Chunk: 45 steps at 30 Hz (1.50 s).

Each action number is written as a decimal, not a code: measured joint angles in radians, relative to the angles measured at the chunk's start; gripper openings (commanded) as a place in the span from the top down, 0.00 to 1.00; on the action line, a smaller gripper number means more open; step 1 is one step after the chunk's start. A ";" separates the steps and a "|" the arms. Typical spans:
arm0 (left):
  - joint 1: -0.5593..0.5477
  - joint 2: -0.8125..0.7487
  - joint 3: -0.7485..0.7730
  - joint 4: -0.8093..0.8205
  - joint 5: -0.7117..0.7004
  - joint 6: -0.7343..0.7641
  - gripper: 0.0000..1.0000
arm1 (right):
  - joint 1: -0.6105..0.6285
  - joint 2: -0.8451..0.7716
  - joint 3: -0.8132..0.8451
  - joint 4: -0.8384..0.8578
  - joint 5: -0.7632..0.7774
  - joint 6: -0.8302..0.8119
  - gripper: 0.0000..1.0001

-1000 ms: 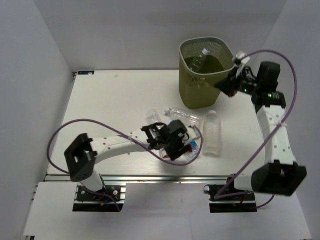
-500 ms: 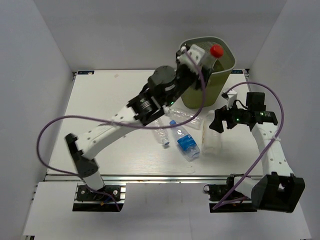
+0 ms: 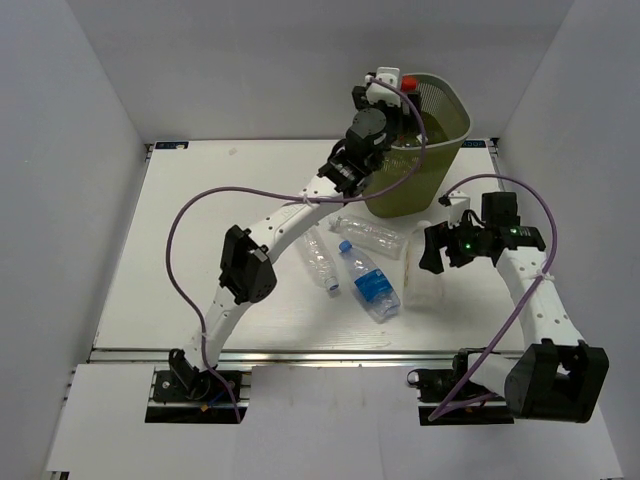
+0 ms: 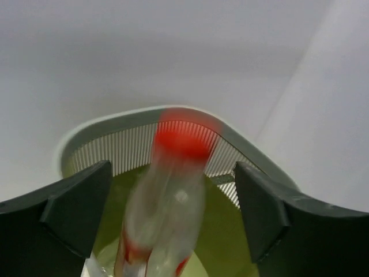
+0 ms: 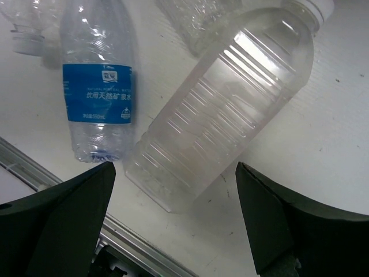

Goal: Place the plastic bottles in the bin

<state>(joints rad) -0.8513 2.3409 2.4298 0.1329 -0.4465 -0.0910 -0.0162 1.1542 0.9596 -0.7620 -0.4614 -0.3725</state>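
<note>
Now, the change: a second ago the left gripper point(image 3: 392, 88) was down among the bottles on the desk point(image 3: 200, 230). It has since swung up over the bin point(image 3: 412, 185) with the red-capped bottle point(image 4: 168, 190), while the right gripper point(image 3: 433, 250) has left the bin's rim for the desk.
Left gripper: above the bin's far-left rim, jaws spread wide.
Red-capped bottle: between the left jaws but touching neither, blurred, cap up, over the bin's mouth; I judge it released and dropping in.
Bin: at the desk's far edge, right of centre.
Right gripper: jaws apart, holding nothing, poised over the large plain bottle point(image 5: 225, 115).
Large plain bottle: lying on the desk, just beside the blue-labelled bottle point(image 5: 98, 92).
Still on the desk: those two, plus two clear bottles point(image 3: 372, 233) point(image 3: 318, 258) near the bin's foot.
Meaning: one more bottle is as good as binned; four remain, and the right arm looks set for the next.
</note>
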 measured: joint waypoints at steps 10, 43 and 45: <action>0.053 -0.114 -0.161 -0.014 0.007 -0.010 0.01 | 0.064 0.084 -0.113 0.110 0.124 0.169 0.10; 0.010 -1.120 -1.571 -0.313 -0.078 -0.430 0.01 | 0.147 0.201 -0.084 0.378 0.406 0.524 0.42; 0.010 -1.120 -1.572 -0.312 -0.067 -0.430 0.01 | 0.147 0.173 -0.095 0.362 0.407 0.520 0.53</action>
<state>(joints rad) -0.8410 1.2213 0.8581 -0.1795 -0.5133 -0.5209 0.1307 1.3273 0.8650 -0.3996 -0.0544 0.1478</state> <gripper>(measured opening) 0.990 0.606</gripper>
